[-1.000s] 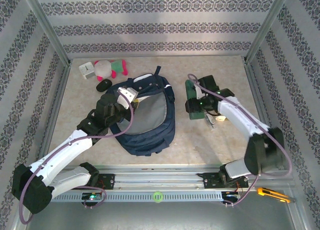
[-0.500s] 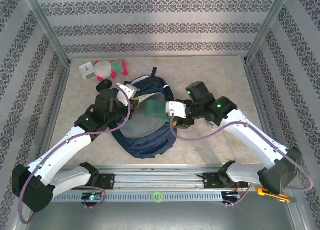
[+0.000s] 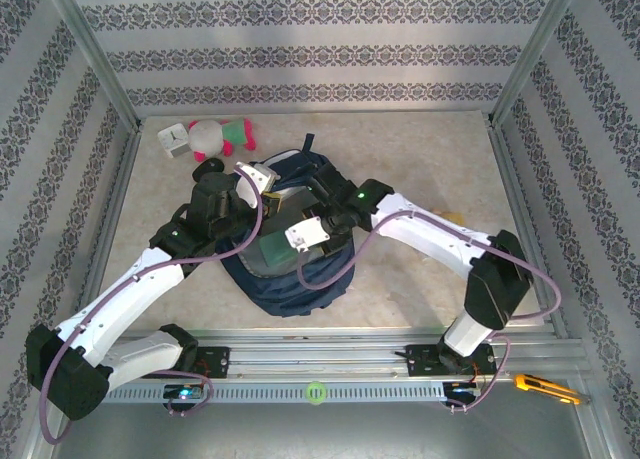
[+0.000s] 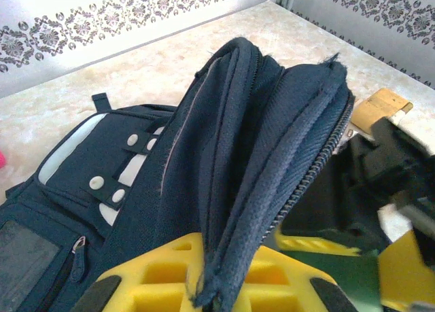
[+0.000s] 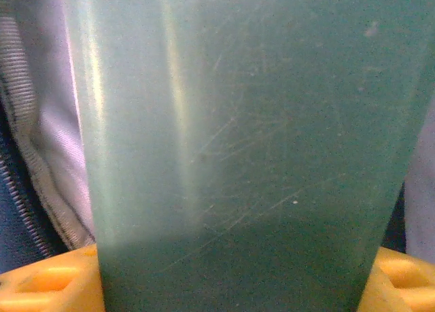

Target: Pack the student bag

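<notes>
Left gripper is pinching the soft, floppy student bag by its zip edge at frame centre, right gripper is clamping a green flat item

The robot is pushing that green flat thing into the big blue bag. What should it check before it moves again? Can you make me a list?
1. Bag mouth held open: ok. The left gripper is shut on the student bag at its zip edge, lifting it.
2. Grip on the green flat thing: ok. The right gripper is clamped on it.
3. Aimed at the opening: ok. In the top view its front end is at the bag's mouth.
4. Room inside the bag: cannot tell, the inside is hidden.
5. Other things out of the way: ok. The plush toy lies by the far wall, apart from the bag.
</notes>
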You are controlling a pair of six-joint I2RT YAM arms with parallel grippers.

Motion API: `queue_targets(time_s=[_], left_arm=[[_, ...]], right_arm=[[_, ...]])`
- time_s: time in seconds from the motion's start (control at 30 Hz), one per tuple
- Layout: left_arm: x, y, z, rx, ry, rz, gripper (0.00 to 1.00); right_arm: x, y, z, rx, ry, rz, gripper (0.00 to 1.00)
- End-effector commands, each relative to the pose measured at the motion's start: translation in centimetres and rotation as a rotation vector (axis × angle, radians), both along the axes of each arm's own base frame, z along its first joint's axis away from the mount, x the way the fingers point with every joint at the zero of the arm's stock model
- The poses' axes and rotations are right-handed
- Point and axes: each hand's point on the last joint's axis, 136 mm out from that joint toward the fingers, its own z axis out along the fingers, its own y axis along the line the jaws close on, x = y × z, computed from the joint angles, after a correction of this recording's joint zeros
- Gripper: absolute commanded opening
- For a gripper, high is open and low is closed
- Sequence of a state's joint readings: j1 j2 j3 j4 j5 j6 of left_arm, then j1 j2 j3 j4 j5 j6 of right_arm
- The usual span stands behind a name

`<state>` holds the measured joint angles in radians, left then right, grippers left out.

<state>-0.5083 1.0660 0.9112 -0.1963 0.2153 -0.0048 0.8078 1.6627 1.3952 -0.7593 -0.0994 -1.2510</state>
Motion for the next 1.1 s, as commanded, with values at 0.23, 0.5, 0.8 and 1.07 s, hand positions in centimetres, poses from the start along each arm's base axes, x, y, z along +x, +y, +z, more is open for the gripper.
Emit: queue_targets(time_s=[0.23,0.5,0.8,1.07], left_arm=[[0.2,-0.5,6.8,-0.125,-0.187,-0.025,0.00],[0.5,-0.4,6.2,-0.152,-0.169,0.001,0.00],[1.1,0.3,5.8,-0.180,-0.154,0.071,0.00],[1.0,-0.3,6.4,-0.221,-0.176,0.037,0.00]], right_arm=[[1.2,0.6,2.8,0.100,-0.043,-0.166,0.87],[-1.3,-0.4,7.1,0.476,0.318,-0.801,0.76],[-2.5,2.4,4.4,1.043,1.072,-1.623,0.60],[-1.4,5.6,1.1,1.130,1.232,-1.808,0.54]])
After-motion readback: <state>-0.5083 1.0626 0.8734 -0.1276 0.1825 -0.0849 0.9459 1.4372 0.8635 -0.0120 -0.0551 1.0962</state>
